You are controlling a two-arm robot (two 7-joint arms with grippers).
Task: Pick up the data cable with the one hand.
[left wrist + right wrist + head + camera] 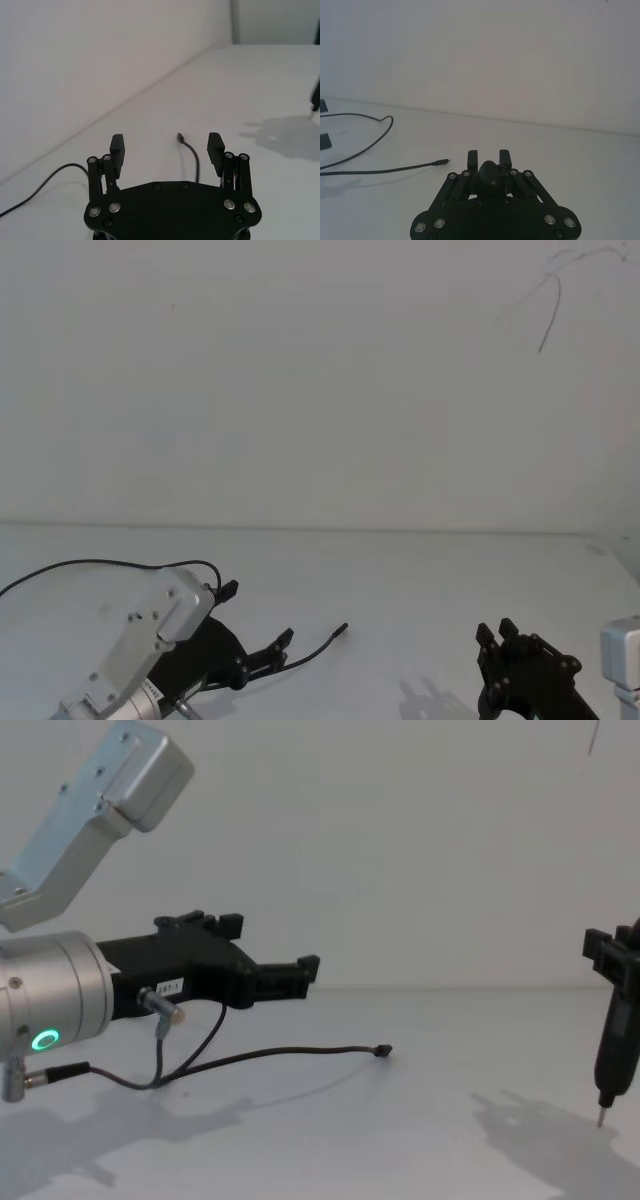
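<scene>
Two ribbed black fingers (117, 146) of the left end effector (166, 143) gape above the thin, limp data cable (193, 155).

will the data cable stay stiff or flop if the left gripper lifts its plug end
Probably floppy: the data cable is thin and lies in loose curves on the table, so the rest would likely droop and trail. Being thin, it might slip from the open left gripper unless pinched squarely. The right gripper, shut on a pen-like tool, sits aside.

The angular black left gripper (166, 145) looked matt plastic, its silver cylinder (55, 990) satin metal, the thin black data cable (290, 1053) rubbery, the white table (420, 1140) matt.
</scene>
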